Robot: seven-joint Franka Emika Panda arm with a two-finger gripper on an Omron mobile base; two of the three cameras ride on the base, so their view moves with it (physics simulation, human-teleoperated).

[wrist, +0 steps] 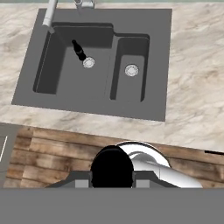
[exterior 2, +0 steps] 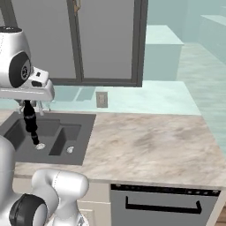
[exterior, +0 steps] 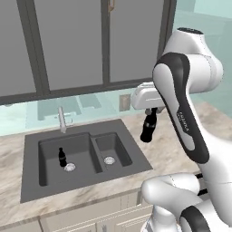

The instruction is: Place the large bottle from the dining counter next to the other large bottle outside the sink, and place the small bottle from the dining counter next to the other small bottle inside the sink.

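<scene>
The robot's white arm rises closest to the lens, its claw pinching the small bottle by the thin neck so that the black body hangs upright, clear of the marble-patterned table below. In the left base view the bottle appears just right of the sink, but it hangs in front of the sink, over the near edge of the table. The hand view looks straight down past the bottle's round black form, with the whole sink spread out beyond it.

The other small bottle stands upright in the larger left basin, just beside the round drain and nearer the slim faucet. The smaller right basin holds nothing but its own drain. A neck grip of this kind appears chosen to keep the bottle vertical and let it go down into the deep basin without the fingers fouling the sink wall.

By this reading the carry is well along: the bottle needs to travel forward over the sink and descend beside its twin. The likeliest hazard is clipping the standing bottle or the faucet on the way down.
</scene>
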